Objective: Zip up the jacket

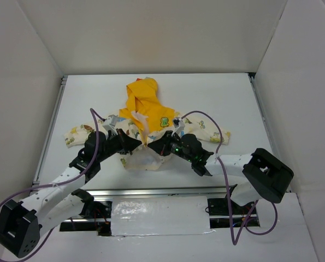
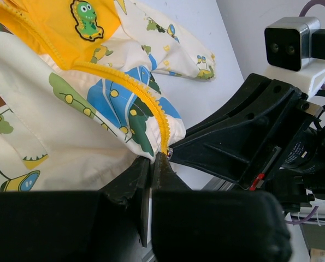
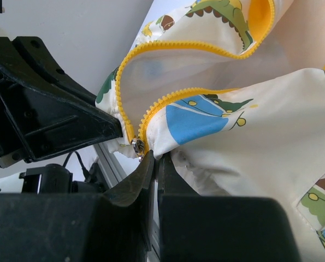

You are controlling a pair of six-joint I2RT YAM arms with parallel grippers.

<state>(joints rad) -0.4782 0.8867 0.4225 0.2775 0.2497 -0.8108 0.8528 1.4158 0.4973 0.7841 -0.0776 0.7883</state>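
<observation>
Above the middle of the white bench (image 1: 228, 98), the left end effector (image 2: 154, 159) and right end effector (image 3: 154, 158) each pinch shut on the hem (image 1: 143, 164) of the small cream cartoon-print jacket (image 1: 146, 117) spread mid-bench, beside its yellow zipper (image 2: 151, 103); bare bench lies on both sides and beyond.

Bright, even light; soft shadows; near foreground perhaps blurred.
</observation>
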